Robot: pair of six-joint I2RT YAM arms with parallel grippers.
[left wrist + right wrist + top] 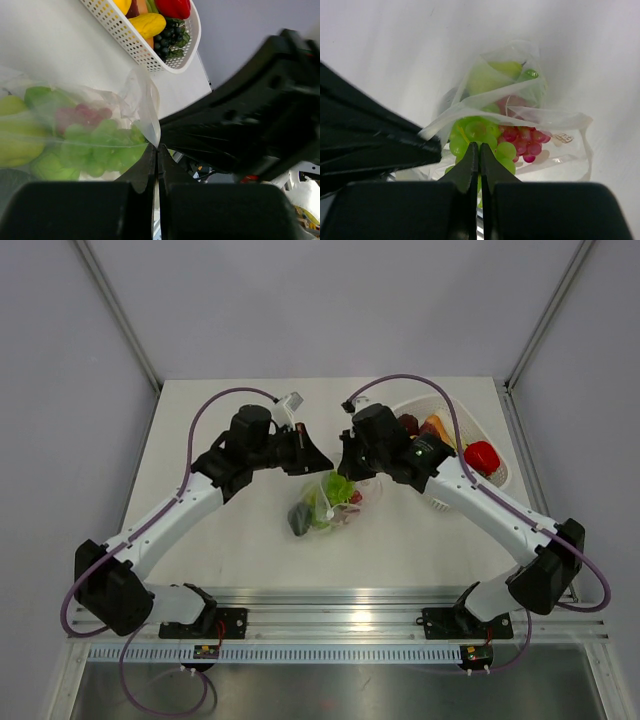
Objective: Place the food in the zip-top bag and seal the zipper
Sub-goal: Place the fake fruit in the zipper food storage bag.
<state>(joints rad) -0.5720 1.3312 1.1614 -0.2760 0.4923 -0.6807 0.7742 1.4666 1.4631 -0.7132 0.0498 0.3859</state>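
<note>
Beyond bag [75,135], left-wrist view, basket [135,47], maybe grapes [169,37]

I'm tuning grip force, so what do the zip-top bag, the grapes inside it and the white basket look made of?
The zip-top bag: thin clear plastic film, glossy; it creases and shows its contents. The green grapes: probably moulded plastic or rubber; smooth, shiny beads. The basket: seemingly rigid white plastic, matte, with a perforated wall.

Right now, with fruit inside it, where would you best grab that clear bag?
The bag is best taken by the flat mouth edge, from either side, as the left gripper pinches it now. That edge is thin; the belly bulges with round grapes.
</note>
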